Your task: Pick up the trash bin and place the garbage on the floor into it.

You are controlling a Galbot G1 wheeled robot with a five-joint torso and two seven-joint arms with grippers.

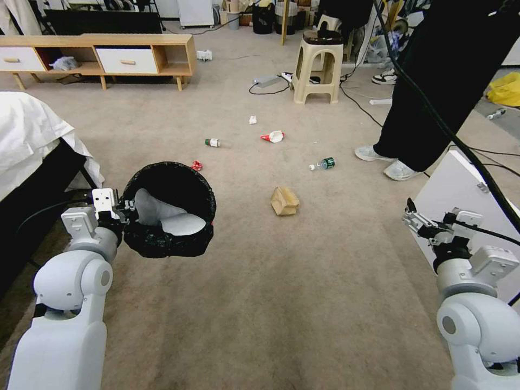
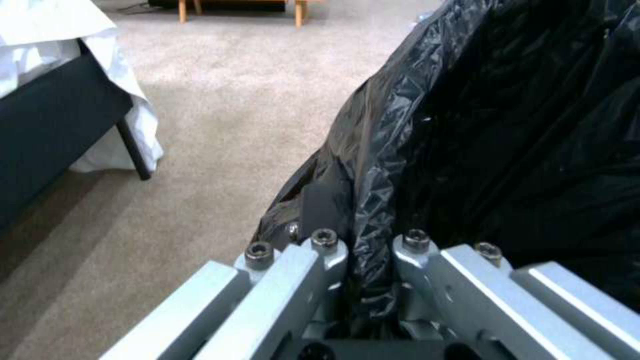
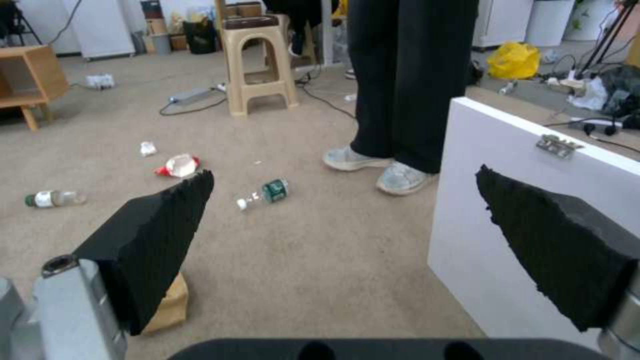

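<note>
— Bin? 
— Trash bin (image 1: 168, 216), glossy black crinkled liner, off the floor (image 1: 303, 303); left gripper (image 2: 370, 260) jaws clenched on its rim. 
— Right gripper (image 3: 343, 210)? 
— Jaws released; brown bag (image 1: 284, 201) beyond the bin.

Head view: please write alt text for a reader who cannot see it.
The left tool holds the black-lined trash bin by its rim above the carpet; the right tool hangs open and empty. Ahead lie a brown paper bag, two bottles and a wrapper.
</note>
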